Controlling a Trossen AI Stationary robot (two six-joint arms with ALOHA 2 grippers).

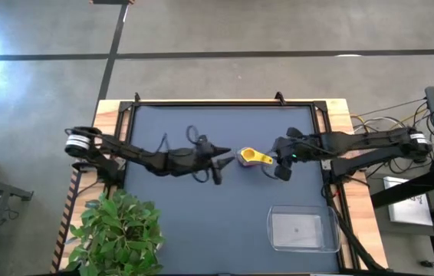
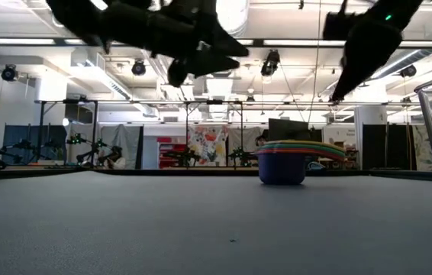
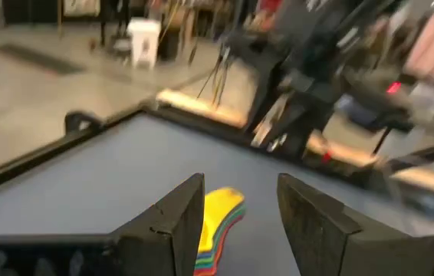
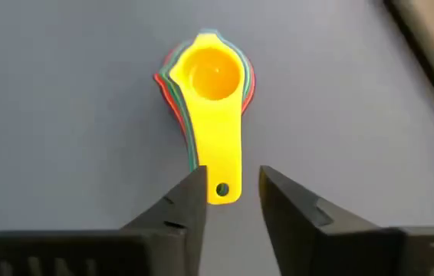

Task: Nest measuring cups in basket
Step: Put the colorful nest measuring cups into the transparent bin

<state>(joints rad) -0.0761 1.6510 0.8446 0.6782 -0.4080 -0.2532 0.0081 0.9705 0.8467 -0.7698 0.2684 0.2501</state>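
Your two arms are reaching in from opposite sides and meeting near the middle of the table, both held up off the surface, as the low view shows. Your left gripper is hanging just beside the stack of measuring cups with its fingers spread apart and nothing between them. Your right gripper is hovering over the end of the handle of the yellow cup, which is lying between its parted fingers; from above, nothing is being gripped.

The measuring cups are sitting nested together on the table mat, yellow on top, with red, green and blue rims peeking out beneath. The basket is standing well apart from them near the table's front edge on your right arm's side, and nothing is showing inside it. A potted plant is sitting at the front corner on your left arm's side.
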